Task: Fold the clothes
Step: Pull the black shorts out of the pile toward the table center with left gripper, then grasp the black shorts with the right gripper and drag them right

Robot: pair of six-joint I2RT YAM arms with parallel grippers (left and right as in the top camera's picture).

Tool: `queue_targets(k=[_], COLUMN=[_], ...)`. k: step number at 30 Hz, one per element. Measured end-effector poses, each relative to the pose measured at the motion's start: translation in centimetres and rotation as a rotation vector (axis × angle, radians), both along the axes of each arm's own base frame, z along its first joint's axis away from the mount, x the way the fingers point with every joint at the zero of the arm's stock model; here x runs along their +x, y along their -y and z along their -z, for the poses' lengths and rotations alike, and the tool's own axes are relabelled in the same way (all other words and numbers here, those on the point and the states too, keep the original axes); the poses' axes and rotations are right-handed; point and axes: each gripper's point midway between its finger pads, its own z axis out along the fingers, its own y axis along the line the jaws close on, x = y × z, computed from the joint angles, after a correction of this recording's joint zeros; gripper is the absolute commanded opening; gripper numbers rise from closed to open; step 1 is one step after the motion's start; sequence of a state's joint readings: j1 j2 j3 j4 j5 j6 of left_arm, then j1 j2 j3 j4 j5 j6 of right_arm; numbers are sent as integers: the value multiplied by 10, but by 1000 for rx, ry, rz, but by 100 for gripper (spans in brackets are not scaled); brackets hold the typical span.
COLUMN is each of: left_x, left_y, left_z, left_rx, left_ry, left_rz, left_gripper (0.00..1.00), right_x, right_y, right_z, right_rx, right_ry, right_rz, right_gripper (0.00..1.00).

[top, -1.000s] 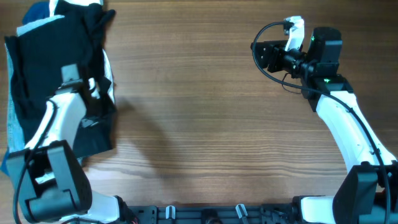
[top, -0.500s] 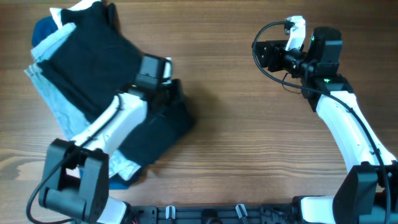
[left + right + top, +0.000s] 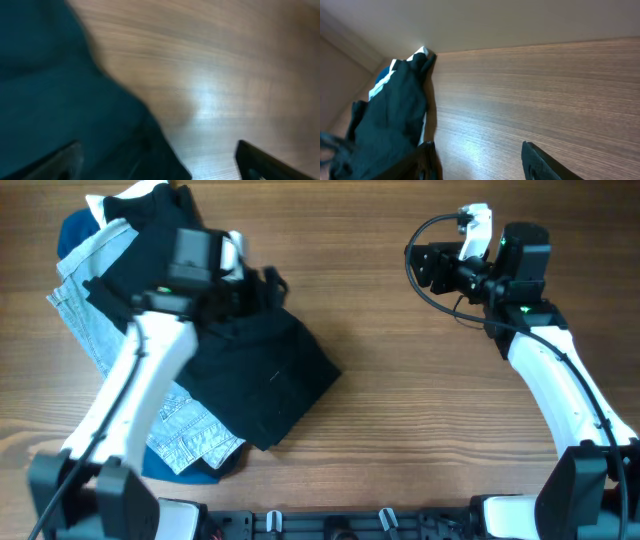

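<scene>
A pile of clothes lies on the left of the table. A black garment point(image 3: 262, 380) is on top, spread toward the middle. Beneath it are light blue denim point(image 3: 82, 292) and a darker blue piece point(image 3: 70, 228). My left gripper point(image 3: 266, 284) hovers over the black garment's upper right edge. In the left wrist view this gripper point(image 3: 160, 162) is open, its fingers point(image 3: 65, 161) wide apart, with the dark cloth point(image 3: 60, 100) lying loose below. My right gripper point(image 3: 420, 266) is at the far right, away from the clothes. In its own view it point(image 3: 480, 162) stands open with only bare wood between its fingers.
The wooden table point(image 3: 400, 400) stretches between the two arms. A bit of white fabric point(image 3: 130, 194) pokes out at the pile's top edge. More denim point(image 3: 195, 438) shows at the pile's lower end. The right arm's black cable point(image 3: 440, 300) loops beside its wrist.
My left arm has swung from the far left over the pile toward the middle, dragging the black garment out to the right, and its jaws have opened. The right arm stayed put.
</scene>
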State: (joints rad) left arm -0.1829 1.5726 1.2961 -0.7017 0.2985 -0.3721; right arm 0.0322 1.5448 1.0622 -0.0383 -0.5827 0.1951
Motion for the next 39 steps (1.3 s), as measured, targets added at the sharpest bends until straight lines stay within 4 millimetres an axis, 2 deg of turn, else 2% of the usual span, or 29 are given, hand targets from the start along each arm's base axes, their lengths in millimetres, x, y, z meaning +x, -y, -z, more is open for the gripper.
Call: queue_targets(k=[1,2,4,7,10,15,17,19,22,24,26,28,29,30,31,32,33,35,39], left_x=[0,-4,-12,-25,-29,-30,-30,-30,-31,-30,-29,-30,-30,-30,-30,-30,-30,-30,-31], left_y=[-18,-44,-97,-149,-176,-184,-184,-186,-187,-187,-188,-188,-188,-188,-188,-188,-188,-187,-187], left_z=[-12,-24,-31,-22,-21,-21,-20,-20,-20,-18,-13,-10,-9,-9,-8,-8,-8,-8,-8], left_rx=[1,2,14,22,33,55,62,71,79,79,80,80,80,80,80,80,80,80,79], left_ry=[5,-2,-29,-95,-98,-96,-94,-94,-94,-99,-113,-126,-128,-129,-132,-133,-133,-134,-136], left_rz=[-41,-103,-239,-381,-446,-459,-454,-455,-456,-456,-456,-456,-456,-456,-456,-456,-456,-456,-455], left_gripper=[100,100,100,100,100,100,100,100,100,100,100,100,100,100,100,100,100,100,100], right_x=[-4,-13,-37,-70,-102,-130,-133,-133,-132,-130,-129,-129,-129,-129,-128,-125,-123,-124,-134], right_y=[-5,-19,-53,-88,-114,-144,-149,-148,-148,-150,-151,-153,-153,-154,-154,-155,-155,-155,-159], right_z=[4,12,30,54,85,148,166,178,182,181,180,179,179,178,176,173,170,168,174], right_rx=[-11,-30,-93,-207,-335,-461,-483,-495,-501,-501,-497,-484,-479,-474,-471,-467,-463,-474,-542], right_ry=[-13,-46,-108,-169,-223,-315,-334,-351,-352,-336,-331,-326,-331,-335,-336,-331,-327,-325,-309], right_rz=[-18,-61,-162,-279,-405,-560,-585,-589,-590,-594,-592,-601,-600,-599,-595,-592,-589,-608,-656], right_gripper=[66,70,75,78,82,81,75,61,43,22,6,4,6,20,46,63,72,78,80])
